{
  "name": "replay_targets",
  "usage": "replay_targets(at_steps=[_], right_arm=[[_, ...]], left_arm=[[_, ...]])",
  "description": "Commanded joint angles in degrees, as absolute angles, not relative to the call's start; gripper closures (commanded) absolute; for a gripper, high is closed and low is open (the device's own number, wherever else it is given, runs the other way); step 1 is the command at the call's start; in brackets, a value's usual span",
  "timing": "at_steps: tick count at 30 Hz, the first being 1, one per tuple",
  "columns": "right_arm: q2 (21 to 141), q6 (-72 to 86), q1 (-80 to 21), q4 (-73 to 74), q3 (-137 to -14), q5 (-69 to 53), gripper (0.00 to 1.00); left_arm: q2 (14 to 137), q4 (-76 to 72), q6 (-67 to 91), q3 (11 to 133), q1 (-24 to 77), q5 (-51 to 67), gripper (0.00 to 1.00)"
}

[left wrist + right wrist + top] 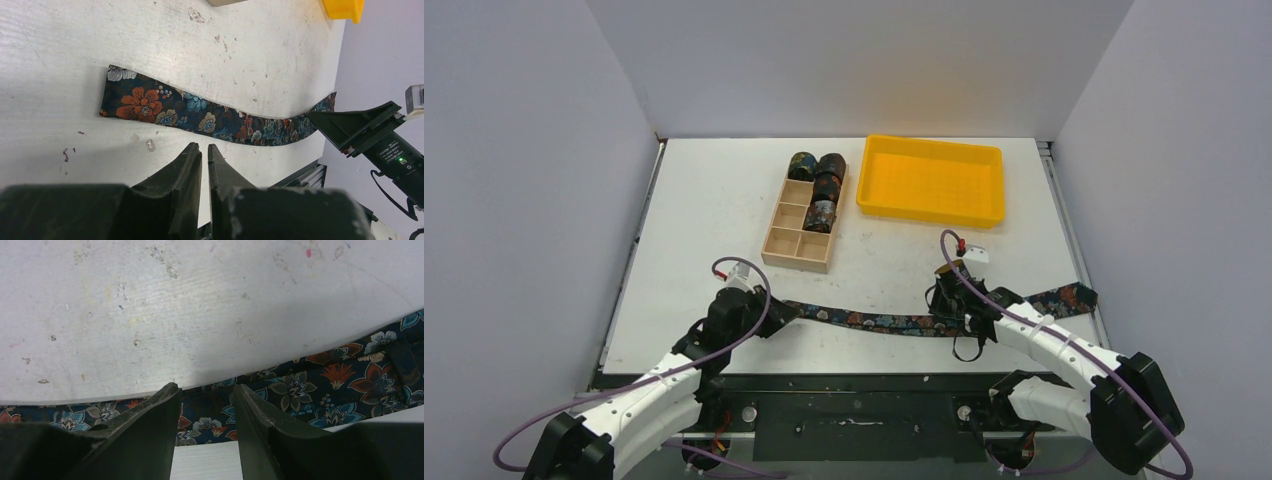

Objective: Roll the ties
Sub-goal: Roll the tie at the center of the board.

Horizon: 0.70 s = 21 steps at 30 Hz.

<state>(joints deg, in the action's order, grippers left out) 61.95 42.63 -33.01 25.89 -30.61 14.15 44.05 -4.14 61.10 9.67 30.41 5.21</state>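
Right claw (206, 388) just above flat tie (320, 390)

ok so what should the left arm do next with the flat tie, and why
Probably open the left fingers and ease them forward onto the narrow end of the tie: they are shut on nothing, that end lies flat and untouched just ahead, and the right fingers stand open over the strip's middle.

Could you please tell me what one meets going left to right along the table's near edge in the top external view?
The left gripper → left end of the unrolled tie → right gripper → right end of that tie.
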Motion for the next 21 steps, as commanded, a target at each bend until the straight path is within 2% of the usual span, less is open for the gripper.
replay_targets(at_steps=[1, 9, 11, 18, 21], right_arm=[[62.79, 46.33, -32.81, 29.13, -30.34, 14.01, 0.57], [64.11, 48.39, -32.87, 29.53, -28.77, 13.88, 0.61], [65.38, 48.55, -32.84, 29.0, -28.84, 13.82, 0.65], [65.7, 50.1, -33.91, 29.5, -28.69, 14.73, 0.94], [63.11, 50.71, -34.06, 32.09, -30.17, 16.47, 0.95]], left_arm=[[43.68, -4.59, 61.86, 8.93, 30.01, 5.98, 0.91], [41.95, -5.76, 62.58, 6.49, 30.01, 6.58, 0.91], [41.92, -5.68, 62.26, 6.56, 29.98, 6.88, 0.91], [42.11, -4.13, 60.53, 7.19, 29.8, 7.47, 0.91], [41.93, -4.21, 60.47, 7.23, 29.77, 7.7, 0.91]])
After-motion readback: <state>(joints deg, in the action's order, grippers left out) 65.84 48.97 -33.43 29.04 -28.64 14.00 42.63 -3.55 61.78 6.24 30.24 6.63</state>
